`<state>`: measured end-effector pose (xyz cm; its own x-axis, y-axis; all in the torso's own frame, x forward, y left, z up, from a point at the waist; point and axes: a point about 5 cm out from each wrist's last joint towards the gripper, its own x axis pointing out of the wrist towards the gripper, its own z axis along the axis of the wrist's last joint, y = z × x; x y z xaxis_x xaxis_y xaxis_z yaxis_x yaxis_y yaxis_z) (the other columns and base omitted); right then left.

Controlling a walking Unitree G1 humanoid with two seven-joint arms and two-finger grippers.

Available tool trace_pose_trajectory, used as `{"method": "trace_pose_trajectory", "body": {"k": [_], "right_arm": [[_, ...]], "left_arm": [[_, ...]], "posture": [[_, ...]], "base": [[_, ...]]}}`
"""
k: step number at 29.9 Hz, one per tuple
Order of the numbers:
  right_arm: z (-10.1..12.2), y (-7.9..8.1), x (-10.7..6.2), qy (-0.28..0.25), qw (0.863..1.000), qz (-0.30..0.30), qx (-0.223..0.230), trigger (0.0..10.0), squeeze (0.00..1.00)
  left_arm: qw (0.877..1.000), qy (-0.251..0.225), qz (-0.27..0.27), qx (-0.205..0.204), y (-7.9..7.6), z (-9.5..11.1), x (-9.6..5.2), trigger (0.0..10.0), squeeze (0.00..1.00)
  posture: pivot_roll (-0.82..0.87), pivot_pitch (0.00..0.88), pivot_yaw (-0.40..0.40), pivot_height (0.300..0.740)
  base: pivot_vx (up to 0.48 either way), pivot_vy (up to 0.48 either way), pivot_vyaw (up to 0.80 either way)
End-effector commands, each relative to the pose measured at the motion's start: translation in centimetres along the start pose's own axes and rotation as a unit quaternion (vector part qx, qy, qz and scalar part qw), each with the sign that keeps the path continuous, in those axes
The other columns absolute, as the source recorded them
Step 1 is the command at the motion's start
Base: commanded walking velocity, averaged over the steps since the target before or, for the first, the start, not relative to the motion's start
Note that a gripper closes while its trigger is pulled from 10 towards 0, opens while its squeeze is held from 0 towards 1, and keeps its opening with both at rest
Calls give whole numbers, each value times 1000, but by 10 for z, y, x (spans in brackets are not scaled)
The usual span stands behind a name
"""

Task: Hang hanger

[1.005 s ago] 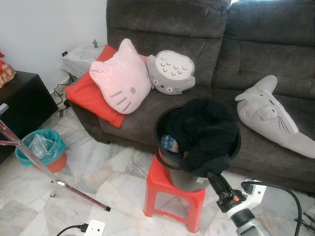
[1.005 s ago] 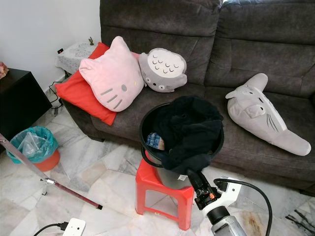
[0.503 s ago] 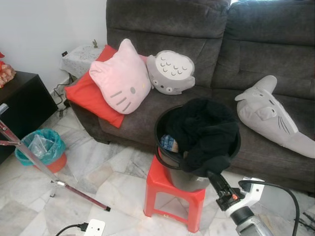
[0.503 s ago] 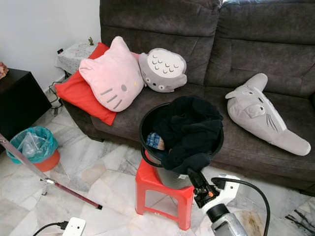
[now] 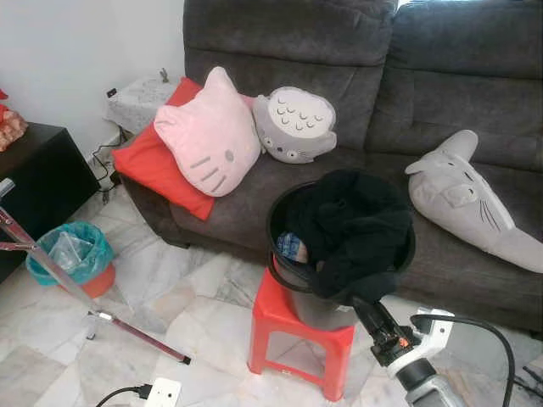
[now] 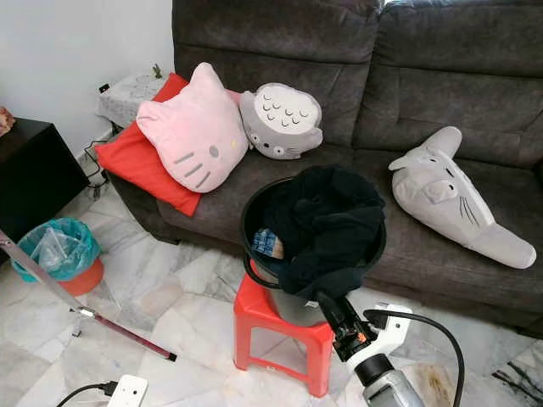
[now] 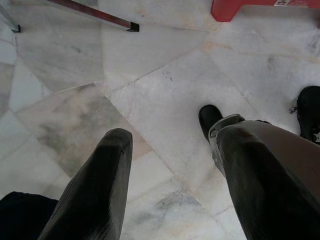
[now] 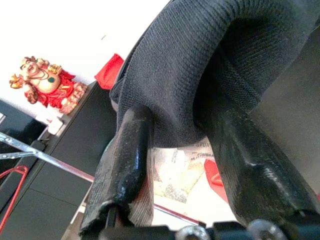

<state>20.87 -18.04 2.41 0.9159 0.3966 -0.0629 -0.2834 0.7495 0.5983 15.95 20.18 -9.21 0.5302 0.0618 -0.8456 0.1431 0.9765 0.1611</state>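
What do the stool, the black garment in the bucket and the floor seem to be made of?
The stool looks like moulded plastic: uniform glossy red, with one-piece legs. The black garment seems to be soft knitted fabric; the right wrist view shows fine ribbing where the right gripper meets it. The floor appears to be polished marble or marble-look tile: pale with grey veins and irregular joints.
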Motion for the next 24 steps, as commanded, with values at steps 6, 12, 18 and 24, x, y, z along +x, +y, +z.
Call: {"method": "trace_pose_trajectory", "body": {"k": [6, 12, 18, 24], "right_arm": [[4, 5, 3, -9, 1000, 13, -3, 10000, 1000], [11, 5, 7, -22, 999, 25, -7, 10000, 0], [17, 10, 9, -36, 998, 47, -1, 10000, 0], [20, 15, 11, -41, 997, 71, 7, 10000, 0]], "left_arm": [[1000, 2, 7, 1, 3, -1, 0, 10000, 0], [1000, 1, 10, 3, 3, 0, 0, 10000, 0], [1000, 0, 12, 3, 4, 0, 0, 10000, 0], [1000, -1, 14, 3, 4, 0, 0, 10000, 0]], "posture": [[-69, 0, 61, 740], [-70, 0, 63, 740], [-69, 0, 64, 740], [-65, 0, 61, 740]], "base": [[0, 0, 0], [0, 0, 0], [0, 0, 0], [0, 0, 0]]}}
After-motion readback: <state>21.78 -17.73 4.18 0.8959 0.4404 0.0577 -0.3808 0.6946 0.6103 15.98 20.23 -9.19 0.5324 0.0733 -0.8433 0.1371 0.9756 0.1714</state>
